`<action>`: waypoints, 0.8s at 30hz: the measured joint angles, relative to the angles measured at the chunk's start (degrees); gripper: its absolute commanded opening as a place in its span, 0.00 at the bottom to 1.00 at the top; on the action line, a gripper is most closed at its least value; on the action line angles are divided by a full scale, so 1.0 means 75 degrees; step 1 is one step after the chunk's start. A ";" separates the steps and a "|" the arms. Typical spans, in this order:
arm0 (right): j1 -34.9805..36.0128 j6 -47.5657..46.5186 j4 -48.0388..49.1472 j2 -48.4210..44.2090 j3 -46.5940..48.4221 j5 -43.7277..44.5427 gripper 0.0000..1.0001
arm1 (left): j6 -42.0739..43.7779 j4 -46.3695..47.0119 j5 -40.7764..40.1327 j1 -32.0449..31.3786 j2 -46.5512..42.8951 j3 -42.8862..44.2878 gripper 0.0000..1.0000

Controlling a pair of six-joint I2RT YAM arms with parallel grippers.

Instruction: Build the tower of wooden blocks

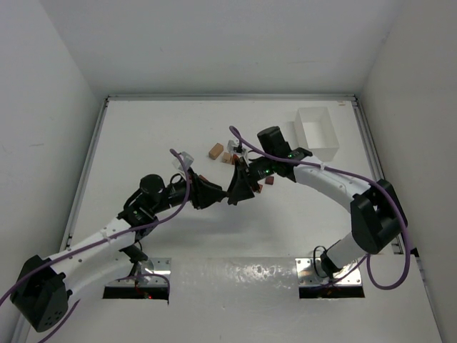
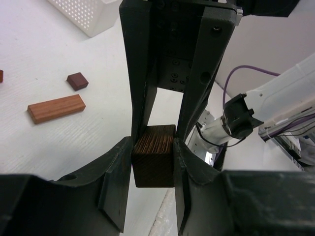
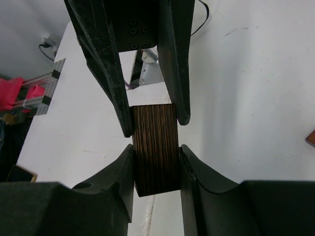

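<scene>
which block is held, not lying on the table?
The dark brown grained block, held by left claw and right claw. The reddish bar and small dark square lie on the table.

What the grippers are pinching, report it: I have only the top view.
Observer: A dark block. The left wrist view shows it clamped in the left gripper.
Operator: Check the other side.
Observer: The right wrist view shows the right gripper pressed on the same block's sides too.
Operator: Describe its surface.
Observer: Fine dark stripes of grain show on the face towards each wrist camera.
</scene>
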 measured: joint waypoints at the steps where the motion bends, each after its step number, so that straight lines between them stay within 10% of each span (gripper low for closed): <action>1: 0.0000 0.0070 0.0085 -0.0006 -0.0009 0.0026 0.12 | 0.0015 -0.0006 -0.0058 -0.0003 -0.0012 0.0000 0.21; 7: 0.0023 0.0670 0.0822 -0.0111 -0.0251 0.0743 0.10 | 0.0087 -0.0606 -0.1309 -0.0015 -0.0364 0.0047 0.63; 24: 0.1166 0.0423 0.0650 0.0883 -0.0557 0.6790 0.09 | 0.0236 -0.3754 -0.5435 -0.0015 -0.3002 0.2002 0.59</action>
